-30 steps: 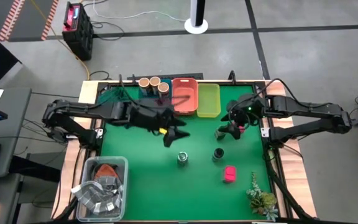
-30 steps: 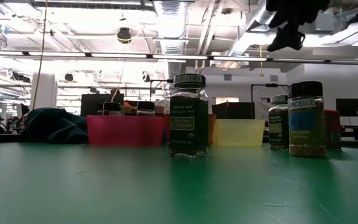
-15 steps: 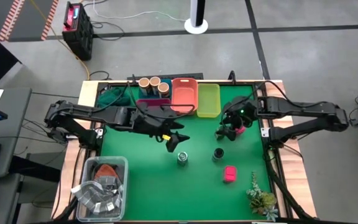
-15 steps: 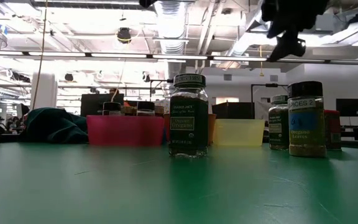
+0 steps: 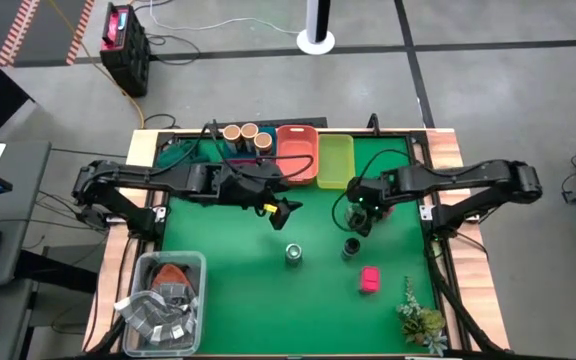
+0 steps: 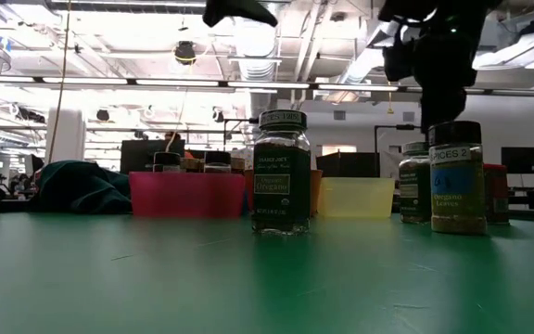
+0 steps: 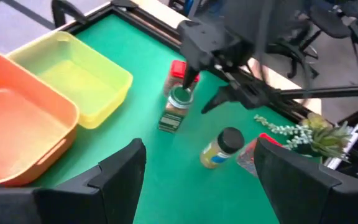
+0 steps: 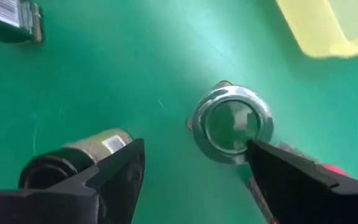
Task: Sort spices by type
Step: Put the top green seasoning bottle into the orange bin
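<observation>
high view: the right gripper [image 5: 360, 213] hangs over the green table [image 5: 248, 290], just in front of the yellow-green tray [image 5: 335, 161], above a green-topped jar [image 8: 232, 123]. in the right wrist view its two fingers [image 8: 114, 174] stand wide apart with nothing between them — the jar's silver-rimmed green top lies directly below the gap. close around this jar stand a dark-lidded jar [image 5: 351, 247] just nearer the front edge, a red-capped container half hidden behind it, and the yellow-green tray.

the left gripper [image 5: 286, 211] hangs above the table's middle, in front of the orange tray [image 5: 297, 153]; its fingers [image 7: 120, 171] too are spread wide and hold nothing. a glass oregano jar [image 5: 294, 254] stands alone in the open centre, apart from both grippers; in the low view it stands upright before the orange tray.

a pink box [image 5: 369, 279] lies toward the front right, near a plant sprig [image 5: 416, 315]. three tan-topped jars [image 5: 247, 134] stand grouped at the rear edge beside the orange tray. a clear tub of grey packets [image 5: 163, 300] occupies the front left corner — well apart from the spices.
</observation>
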